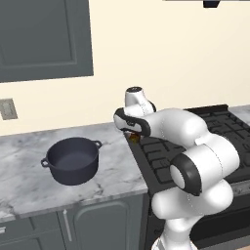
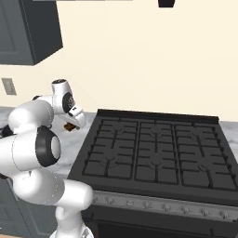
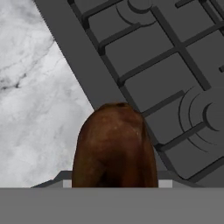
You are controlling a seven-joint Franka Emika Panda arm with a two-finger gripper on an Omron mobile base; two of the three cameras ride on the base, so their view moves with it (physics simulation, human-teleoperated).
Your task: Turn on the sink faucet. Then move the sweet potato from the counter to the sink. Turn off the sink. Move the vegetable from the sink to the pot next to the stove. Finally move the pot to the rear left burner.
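Currently: stage = transfer to pot | two-finger gripper [image 3: 114, 186] holds brown oblong sweet potato [image 3: 114, 146] above the seam between grey marble counter [image 1: 29, 168] and black gas stove [image 2: 153, 153] | dark round two-handled pot [image 1: 72, 160] empty, on counter, well apart | remaining: drop-in, burner move | hidden: fingertips, sink, faucet.
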